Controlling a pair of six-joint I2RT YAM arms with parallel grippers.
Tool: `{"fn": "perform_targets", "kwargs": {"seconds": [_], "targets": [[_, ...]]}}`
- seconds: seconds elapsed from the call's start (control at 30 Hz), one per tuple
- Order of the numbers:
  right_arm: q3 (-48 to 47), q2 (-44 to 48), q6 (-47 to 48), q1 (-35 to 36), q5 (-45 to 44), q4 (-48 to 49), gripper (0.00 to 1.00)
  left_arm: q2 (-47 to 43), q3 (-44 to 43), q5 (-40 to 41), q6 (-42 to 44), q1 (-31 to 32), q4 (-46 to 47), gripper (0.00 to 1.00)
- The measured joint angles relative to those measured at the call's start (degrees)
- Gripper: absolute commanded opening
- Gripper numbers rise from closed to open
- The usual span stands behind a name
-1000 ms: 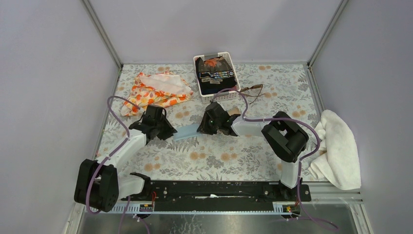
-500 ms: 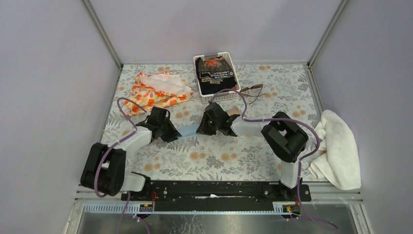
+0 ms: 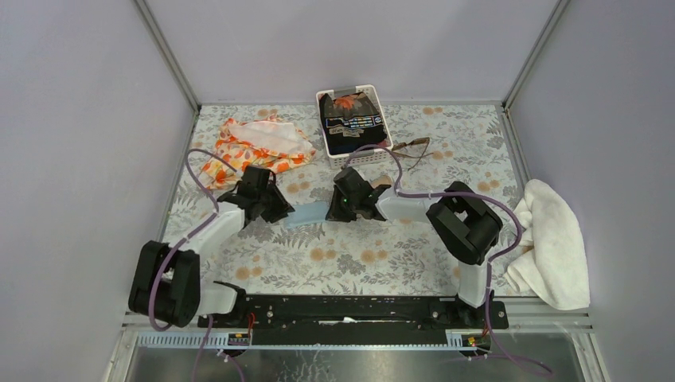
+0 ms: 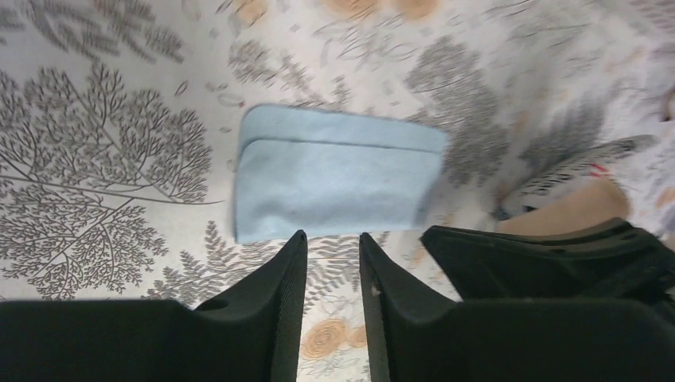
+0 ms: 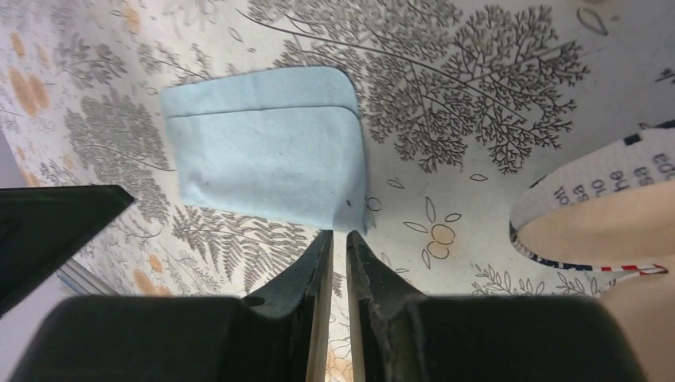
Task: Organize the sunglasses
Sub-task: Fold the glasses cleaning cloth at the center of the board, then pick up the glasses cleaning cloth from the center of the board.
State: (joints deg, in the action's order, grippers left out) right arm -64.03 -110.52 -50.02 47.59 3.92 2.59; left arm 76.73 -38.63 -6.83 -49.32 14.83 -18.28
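A: The sunglasses lay on the table just right of the white basket, untouched. And the arms?

B: On the near side of the basket, at the light blue cloth. The left gripper stood narrowly parted and empty, short of its edge. The right gripper was almost closed at its corner (pinching or not, I couldn't tell).

A: The risk?

B: A thin pinch could slip off, or both pulling could drag the cloth crooked.
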Motion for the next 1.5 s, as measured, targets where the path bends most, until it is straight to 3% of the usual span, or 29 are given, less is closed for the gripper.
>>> {"fn": "perform_targets", "kwargs": {"seconds": [0.27, 0.47, 0.57, 0.67, 0.8, 0.93, 1.5], "targets": [[-2.93, 5.64, 5.25, -0.83, -3.58, -4.04, 0.25, -6.29, -4.76, 3.56, 1.86, 0.00, -3.37, 0.46], [-6.12, 7.37, 12.11, -2.47, -4.92, -9.27, 0.31, -9.29, -4.76, 7.85, 2.73, 0.00, -7.56, 0.62], [-8.00, 6.97, 14.64, -2.71, -4.44, -11.47, 0.36, -10.75, -4.42, 10.36, 2.82, 0.00, -8.09, 0.56], [-9.81, 5.09, 15.50, -2.71, -2.82, -12.28, 0.44, -10.93, -1.92, 11.69, 3.48, 0.00, -7.02, 0.57], [-12.00, 0.39, 15.10, -2.71, -0.33, -12.44, 0.48, -5.03, -0.33, 11.21, 4.15, 0.00, -7.30, 0.59], [-12.52, -3.37, 14.16, -2.71, 0.70, -12.94, 0.49, 1.60, -1.70, 8.94, 4.92, 0.00, -7.08, 0.58], [-16.15, -8.11, 12.52, -2.71, 3.13, -13.84, 0.44, 5.55, -0.74, 6.88, 3.76, -0.17, -0.44, 0.56]]}}
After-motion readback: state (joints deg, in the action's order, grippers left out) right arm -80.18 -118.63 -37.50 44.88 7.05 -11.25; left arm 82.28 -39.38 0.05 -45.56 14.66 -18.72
